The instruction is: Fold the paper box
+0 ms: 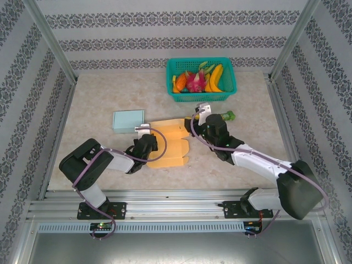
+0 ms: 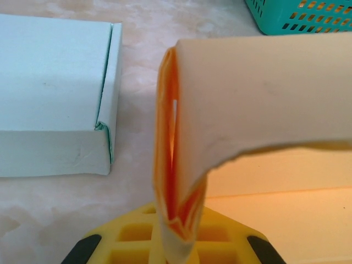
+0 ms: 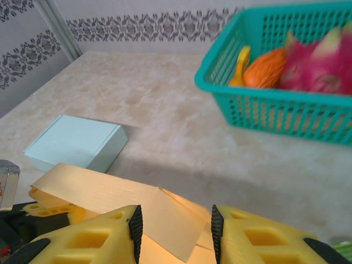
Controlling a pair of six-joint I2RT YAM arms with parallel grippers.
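Table point(image 1: 93, 104) first: a beige marbled top, walled on three sides by patterned panels. At its middle the orange paper box point(image 1: 171, 148) is seen lying partly flat, with one panel raised along its far edge. The left arm is folded back at the elbow and reached low to the right, up to the box's left edge. There a doubled flap is pinched between the pressed-together fingers of the left gripper point(image 2: 175, 234). The right arm is stretched diagonally from the near right to the box's far right corner. The right gripper point(image 3: 173, 234) is held with its fingers point(image 3: 93, 239) spread, and the raised panel is seen in the gap, unsqueezed. A green basket point(image 1: 201, 97) of fruit is set near, behind the box. A pale blue box point(image 1: 128, 120) is found just beside the pinched flap, apart from it. Open tabletop is left on the near side and at far left.
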